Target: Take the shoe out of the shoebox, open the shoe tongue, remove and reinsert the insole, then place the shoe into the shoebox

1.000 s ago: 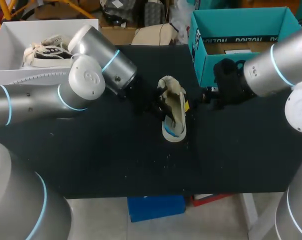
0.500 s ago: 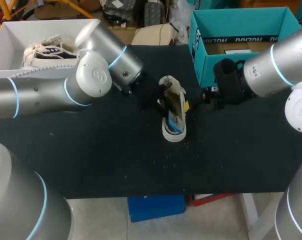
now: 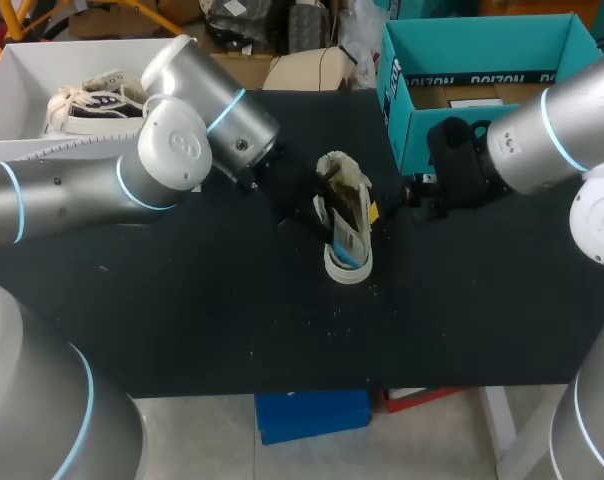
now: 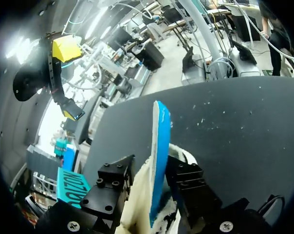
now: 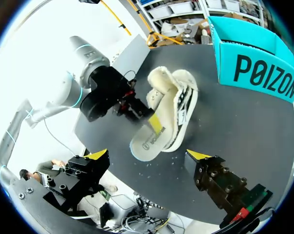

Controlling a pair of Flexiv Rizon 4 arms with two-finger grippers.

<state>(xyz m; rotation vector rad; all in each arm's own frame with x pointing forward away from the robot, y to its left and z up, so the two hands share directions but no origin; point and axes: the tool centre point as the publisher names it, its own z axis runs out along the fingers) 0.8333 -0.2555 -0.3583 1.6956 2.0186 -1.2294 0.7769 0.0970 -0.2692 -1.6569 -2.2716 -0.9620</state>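
A cream shoe (image 3: 344,225) stands upright in the middle of the black table, heel toward the front edge. Its blue-edged insole (image 4: 159,141) stands on edge, half out of the shoe (image 5: 181,105). My left gripper (image 3: 320,208) is at the shoe's opening. Its black fingers (image 4: 115,175) stand apart on either side of the insole, partly open. My right gripper (image 5: 148,154) is open and holds nothing, just right of the shoe (image 3: 407,192). The teal shoebox (image 3: 462,78) stands at the back right.
A white box (image 3: 82,48) at the back left holds another shoe (image 3: 87,100). The teal shoebox's wall (image 5: 254,73) rises close beside my right arm. Bare black table (image 3: 282,330) stretches in front of the shoe.
My left gripper's fingers have spread apart around the insole. The left arm swung toward the shoe and back a little. The right arm has kept still.
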